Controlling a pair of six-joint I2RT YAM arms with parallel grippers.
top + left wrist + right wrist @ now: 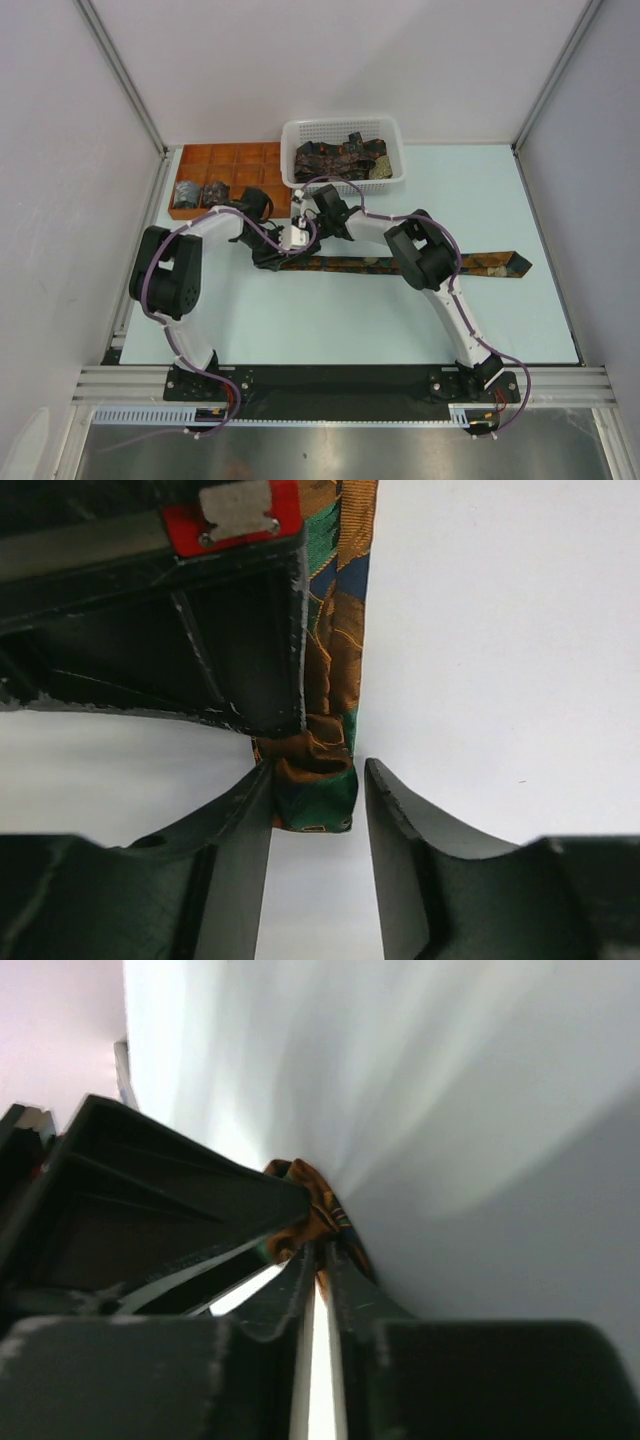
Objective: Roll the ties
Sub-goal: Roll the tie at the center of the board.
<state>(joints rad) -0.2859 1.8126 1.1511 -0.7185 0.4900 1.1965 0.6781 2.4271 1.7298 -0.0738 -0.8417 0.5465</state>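
1. Far left corner of your pale bench (330, 320): an orange-brown plastic compartment tray (240, 155). Two small rolled ties (186, 190) of dark patterned fabric sit in its near-left compartments.

2. Left of the bench's middle: your left claw (317, 770). Its jaws are narrowly apart and straddle the folded narrow end of a long necktie (335, 670), dark fabric with orange, green and gold motifs. One finger touches the fabric and the other stands just off it.

3. Close beside it: your right claw (318, 1250). Its jaws are drawn to a thin slit, with the tips pinching the same crumpled end.

4. Middle of the far edge: a white plastic mesh basket (343, 128). You have loose ties (340, 158) of the same dark pattern heaped inside.

5. From the two claws the necktie lies flat across the bench. Its wide pointed end is near the right edge.
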